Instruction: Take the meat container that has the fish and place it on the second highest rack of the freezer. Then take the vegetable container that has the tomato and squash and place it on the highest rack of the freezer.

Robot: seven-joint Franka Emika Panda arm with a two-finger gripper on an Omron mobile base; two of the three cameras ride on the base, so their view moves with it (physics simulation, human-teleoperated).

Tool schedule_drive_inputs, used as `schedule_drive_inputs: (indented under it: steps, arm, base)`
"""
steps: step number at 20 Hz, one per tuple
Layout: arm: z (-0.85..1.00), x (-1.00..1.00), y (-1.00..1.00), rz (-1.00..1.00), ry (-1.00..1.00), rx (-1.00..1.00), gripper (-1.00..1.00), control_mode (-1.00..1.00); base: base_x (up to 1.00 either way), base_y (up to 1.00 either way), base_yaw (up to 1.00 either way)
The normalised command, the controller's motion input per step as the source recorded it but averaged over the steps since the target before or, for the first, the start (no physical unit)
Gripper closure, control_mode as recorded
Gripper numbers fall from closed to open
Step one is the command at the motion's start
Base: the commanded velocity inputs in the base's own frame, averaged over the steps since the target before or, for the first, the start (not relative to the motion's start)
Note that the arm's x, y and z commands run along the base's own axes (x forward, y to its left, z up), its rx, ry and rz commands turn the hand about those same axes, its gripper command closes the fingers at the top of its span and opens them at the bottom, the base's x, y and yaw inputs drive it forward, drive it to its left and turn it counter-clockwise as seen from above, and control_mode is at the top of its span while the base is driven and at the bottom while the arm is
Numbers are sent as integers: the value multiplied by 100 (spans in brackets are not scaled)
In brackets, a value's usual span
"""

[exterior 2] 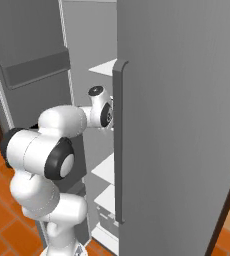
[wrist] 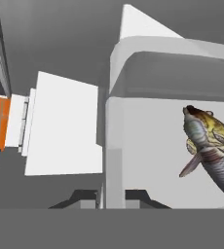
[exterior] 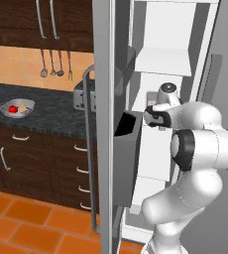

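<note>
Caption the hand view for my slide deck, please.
Gripper shut on the rim of the clear meat container holding the fish, inside the freezer.

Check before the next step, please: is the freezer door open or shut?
Open. The freezer door stands edge-on in the left base view, its white shelves exposed, and the arm reaches inside.

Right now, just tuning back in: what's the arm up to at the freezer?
The white arm is reaching into the open tall grey-doored freezer. In the hand view its gripper is shut on the rim of a pale grey container holding the thick-bodied golden and silvery fish, among the white shelves. The shallow grey bowl with the small red tomato sits on the dark counter, not yet fetched.
</note>
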Motion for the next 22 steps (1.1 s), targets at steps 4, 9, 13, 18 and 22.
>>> schedule_drive_inputs:
  steps: [4,9,13,18,22]
  arm:
    - [0,59,-27,-1,0,0,100,-100]
    - [-11,45,-27,0,0,0,100,-100]
    - [-22,40,-14,0,0,0,100,-100]
    - [-27,12,-1,0,0,0,100,-100]
    - [0,0,0,0,-2,0,100,-100]
  base:
    - [0,0,0]
    - [0,0,0]
    - [0,0,0]
    - [0,0,0]
    - [0,0,0]
